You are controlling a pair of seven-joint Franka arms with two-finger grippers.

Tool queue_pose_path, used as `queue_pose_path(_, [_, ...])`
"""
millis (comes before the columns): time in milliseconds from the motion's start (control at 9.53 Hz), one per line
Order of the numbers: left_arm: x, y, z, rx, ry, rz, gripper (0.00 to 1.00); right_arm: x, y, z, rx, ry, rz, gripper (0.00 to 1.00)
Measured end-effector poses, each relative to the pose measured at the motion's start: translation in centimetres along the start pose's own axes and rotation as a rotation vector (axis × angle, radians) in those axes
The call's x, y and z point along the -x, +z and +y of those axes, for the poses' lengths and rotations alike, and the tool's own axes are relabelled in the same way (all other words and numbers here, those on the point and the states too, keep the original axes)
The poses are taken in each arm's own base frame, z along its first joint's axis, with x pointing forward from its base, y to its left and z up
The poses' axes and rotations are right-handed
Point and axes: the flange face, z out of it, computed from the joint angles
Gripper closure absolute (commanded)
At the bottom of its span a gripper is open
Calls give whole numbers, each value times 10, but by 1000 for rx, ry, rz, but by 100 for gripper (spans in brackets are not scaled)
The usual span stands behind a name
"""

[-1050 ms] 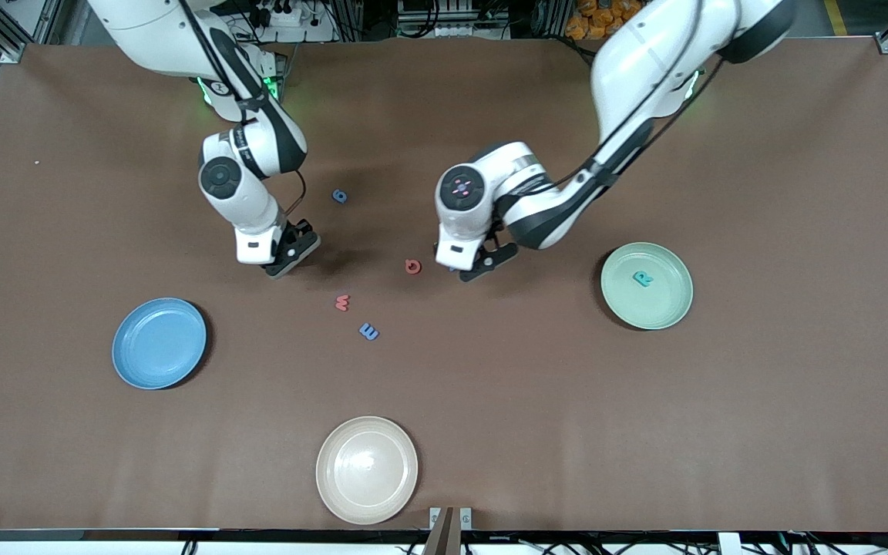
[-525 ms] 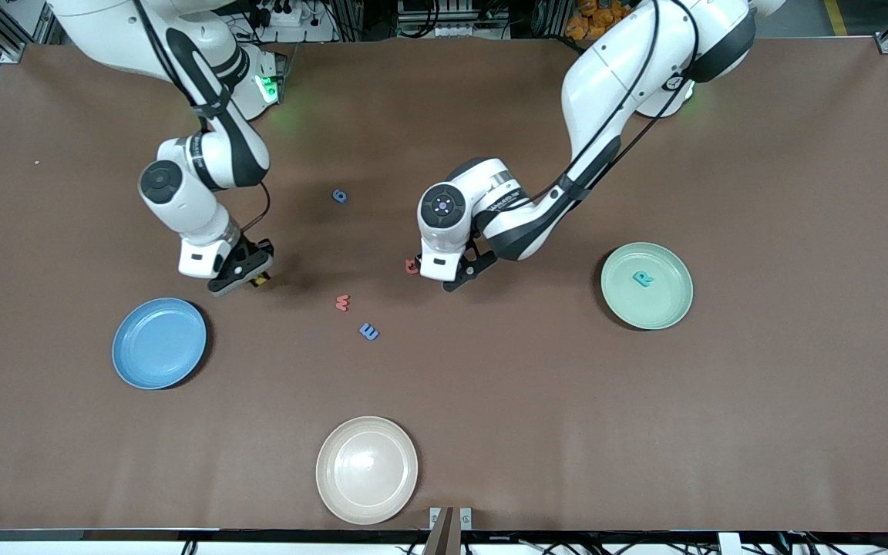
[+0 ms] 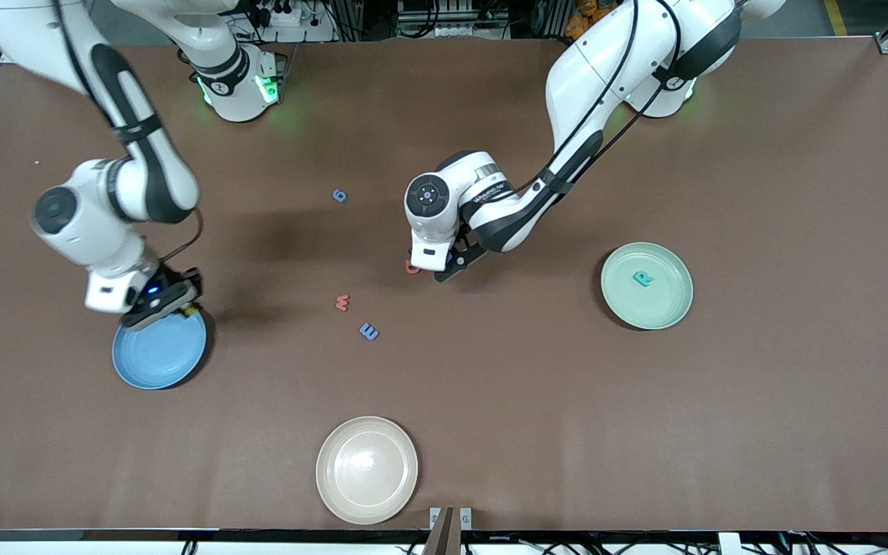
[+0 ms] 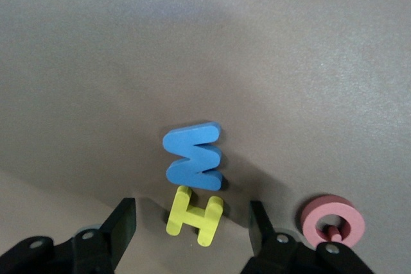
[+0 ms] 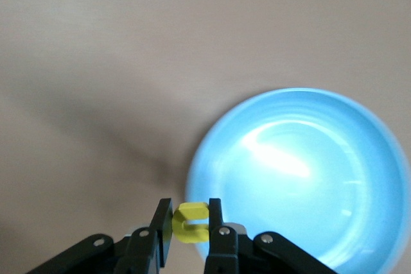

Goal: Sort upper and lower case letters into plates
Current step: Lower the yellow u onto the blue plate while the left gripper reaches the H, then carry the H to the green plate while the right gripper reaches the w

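Letters sit near the middle of my desk (image 3: pixel 760 462) in the front view. A small blue letter (image 3: pixel 340 196) lies toward the edge where my bases stand. A red letter (image 3: pixel 342 302) and a blue E (image 3: pixel 368 331) lie closer to the front edge. A red ring letter (image 3: pixel 412 267) peeks out from under my left tool (image 3: pixel 444 271). My blue plate (image 3: pixel 155 356) is toward the right arm's end. My green plate (image 3: pixel 660 308) is toward the left arm's end, with a teal R (image 3: pixel 643 278) in it. A cream plate (image 3: pixel 367 470) sits at the front edge. My right tool (image 3: pixel 170 308) is over the rim of the blue plate.

From my left wrist, my left tool (image 4: pixel 191 226) is spread wide, low over a yellow H (image 4: pixel 194 215). A blue W (image 4: pixel 194 156) touches the H, and the red ring letter (image 4: pixel 332 221) is just beside one finger (image 4: pixel 264 229). I think I could bump or grab a neighbor by mistake.

From my right wrist, my right tool (image 5: pixel 189 222) pinches a little yellow letter (image 5: pixel 190 222) over the rim of the blue plate (image 5: pixel 359 222). If I let go here, I think it could hit the rim and roll onto the desk.
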Motion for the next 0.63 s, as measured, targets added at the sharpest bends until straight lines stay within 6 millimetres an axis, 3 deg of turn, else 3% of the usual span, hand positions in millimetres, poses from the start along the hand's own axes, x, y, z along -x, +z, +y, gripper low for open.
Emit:
queue_pose_path(105, [0,-2,1,4,0,1,56,-1,-2,25,12,-9,-13,76])
queue_pose_path(210, [0,-2,1,5,0,1,65,-3,-2,40,13,-11,-25,31])
queue_pose_path(315, [0,-4,2,8,0,1,82,-6,1,45,7,-10,-34,0])
queue_pose_path(420, [0,-5,2,10,-1,2,96,-6,4,46,1,-10,-39,0])
queue_pose_path(630, [0,-5,2,11,0,2,98,-1,7,47,-23,-2,-67,0])
